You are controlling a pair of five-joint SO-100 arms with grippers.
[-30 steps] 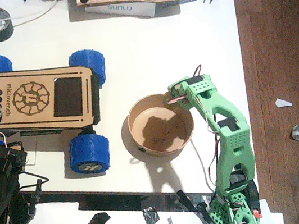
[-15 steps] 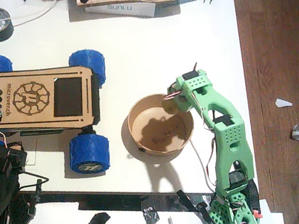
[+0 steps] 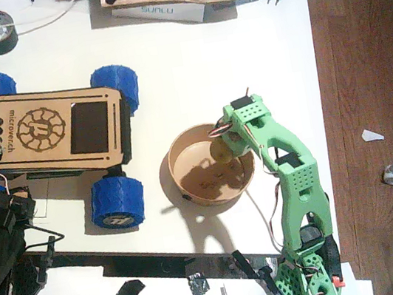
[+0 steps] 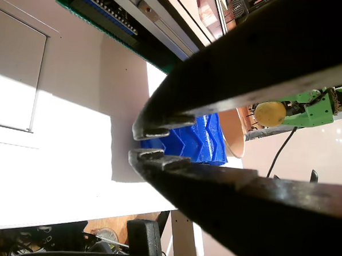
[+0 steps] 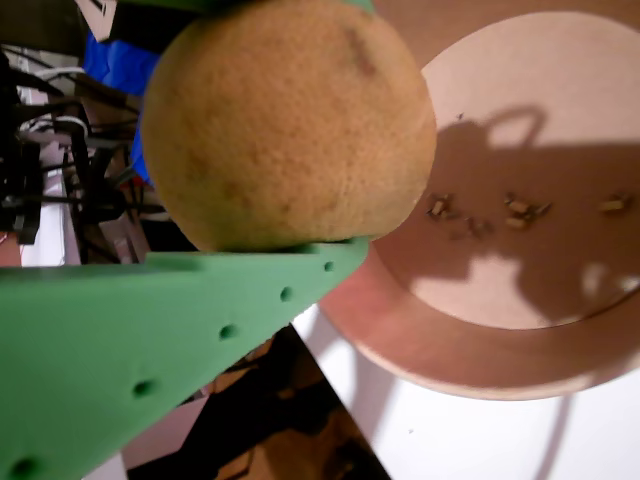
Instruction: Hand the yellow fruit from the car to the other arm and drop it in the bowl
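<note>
Right gripper [image 3: 224,141] on the green arm [image 3: 292,185] is clamped on the yellow fruit [image 3: 220,150], holding it over the inside of the bowl, not quite over the middle from what I can see.

Biggest thing on the table is the car [image 3: 48,132], parked well off to the left with nothing on its deck, so the handover part looks done to me. Then the bowl [image 3: 182,153], just crumbs [image 5: 480,215] on its floor. Then the black left arm [image 3: 3,245], tucked in the bottom-left corner, its gripper [image 4: 137,142] nearly closed on nothing.

What could go wrong: the fruit [image 5: 285,120] is round and sits close to the wall. Let go here and it might clip the rim and bounce out onto the table, I'd guess.
</note>
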